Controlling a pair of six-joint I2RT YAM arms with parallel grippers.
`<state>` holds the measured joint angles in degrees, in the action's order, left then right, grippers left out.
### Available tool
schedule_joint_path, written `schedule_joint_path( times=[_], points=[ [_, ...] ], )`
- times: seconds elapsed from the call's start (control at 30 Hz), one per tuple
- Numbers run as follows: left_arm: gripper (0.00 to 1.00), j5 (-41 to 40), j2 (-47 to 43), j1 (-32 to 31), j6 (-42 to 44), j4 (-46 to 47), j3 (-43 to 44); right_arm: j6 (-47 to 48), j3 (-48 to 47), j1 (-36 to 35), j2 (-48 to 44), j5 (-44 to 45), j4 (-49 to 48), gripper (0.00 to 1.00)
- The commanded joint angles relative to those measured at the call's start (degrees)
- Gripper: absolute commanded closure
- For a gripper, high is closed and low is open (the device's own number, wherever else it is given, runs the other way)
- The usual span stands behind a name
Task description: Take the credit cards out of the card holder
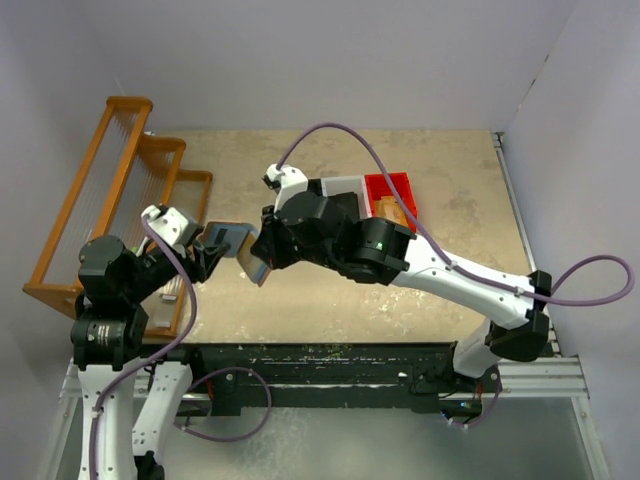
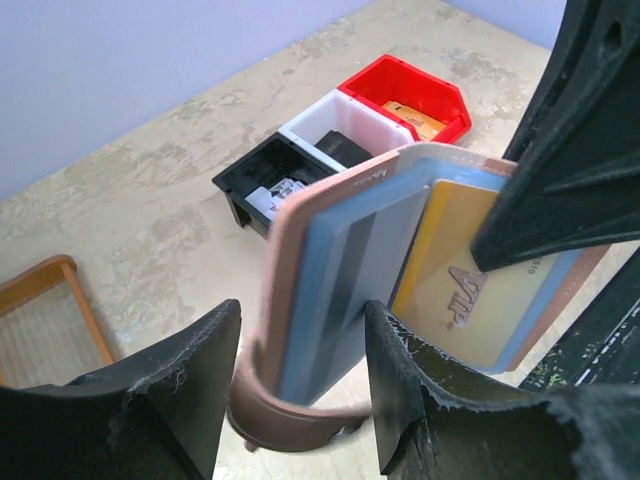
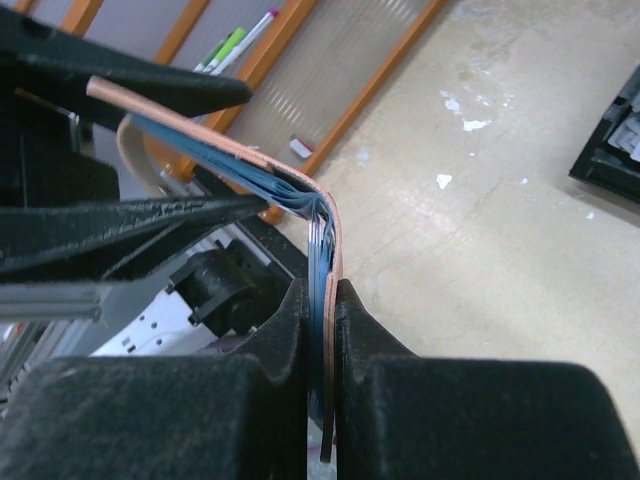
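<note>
Right now you have the card holder [image 1: 243,250] up off the table, spread open between the 2 claws. Your right claw [image 3: 322,292] is clamped hard on 1 flap, with a pad flat on each face of it. That flap carries the tan-orange card [image 2: 455,290], which lies partly under the claw's finger.

The other flap runs straight into your left claw [image 2: 300,335]. Its jaws stand apart, 1 finger on each side of the flap. In the right wrist view, 1 finger lies along the outer leather and the other shows a gap to the blue lining. I would call that a straddle, not a grip.

The coming move turns on the pale card with the dark stripe [image 2: 385,250]. It sits in that flap directly between the left fingers. Its long axis runs across them, alongside the fold. The left arm is therefore the nearer one for this card, and the tan-orange card lies off to that claw's right, under the other arm. Both credit cards look seated in their pockets. I cannot tell which edge of the striped card's pocket is open, so check that before you pull.
</note>
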<state>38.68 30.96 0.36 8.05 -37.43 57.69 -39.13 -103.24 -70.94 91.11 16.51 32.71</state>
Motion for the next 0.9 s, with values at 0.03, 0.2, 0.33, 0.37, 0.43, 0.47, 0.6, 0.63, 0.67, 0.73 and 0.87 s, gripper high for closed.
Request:
schedule_joint_path(
  times=[0.03,0.2,0.33,0.37,0.43,0.47,0.6,0.63,0.67,0.73,0.87],
  points=[
    [0.45,5.14,2.41,0.25,-3.96,-0.66,4.66,5.19,4.92,-0.10,-6.34,-8.30,-10.60,1.00],
    [0.46,16.37,7.20,0.27,-7.02,-5.37,8.75,7.75,12.88,0.99,-12.71,-14.75,-20.20,1.00],
    [0.48,24.51,10.90,0.26,-9.98,-7.98,11.46,7.27,18.31,2.87,-17.65,-17.83,-25.85,1.00],
    [0.48,26.36,11.74,0.25,-11.12,-8.12,11.89,7.13,19.28,3.42,-18.55,-18.43,-26.57,1.00],
    [0.49,29.08,12.84,0.25,-13.79,-7.26,12.51,6.92,20.93,4.39,-20.15,-19.89,-27.98,1.00],
    [0.50,30.05,13.15,0.25,-15.32,-6.31,12.69,6.82,21.52,4.73,-20.82,-20.73,-28.48,1.00],
    [0.53,33.10,13.58,0.26,-23.23,-0.58,12.86,7.08,22.77,5.34,-22.30,-23.02,-29.28,1.00],
    [0.55,33.72,13.63,0.27,-25.06,0.82,13.05,7.29,23.08,5.51,-22.52,-23.68,-29.21,1.00],
    [0.56,34.19,13.75,0.26,-26.79,1.93,13.12,7.50,23.22,5.56,-22.67,-24.10,-29.08,1.00],
    [0.58,34.85,13.89,0.30,-29.49,3.77,13.51,7.59,23.61,6.08,-22.97,-24.93,-28.66,1.00],
    [0.63,35.45,14.33,0.25,-32.74,5.38,13.54,7.37,25.00,7.00,-23.88,-26.36,-28.89,1.00]
  ],
)
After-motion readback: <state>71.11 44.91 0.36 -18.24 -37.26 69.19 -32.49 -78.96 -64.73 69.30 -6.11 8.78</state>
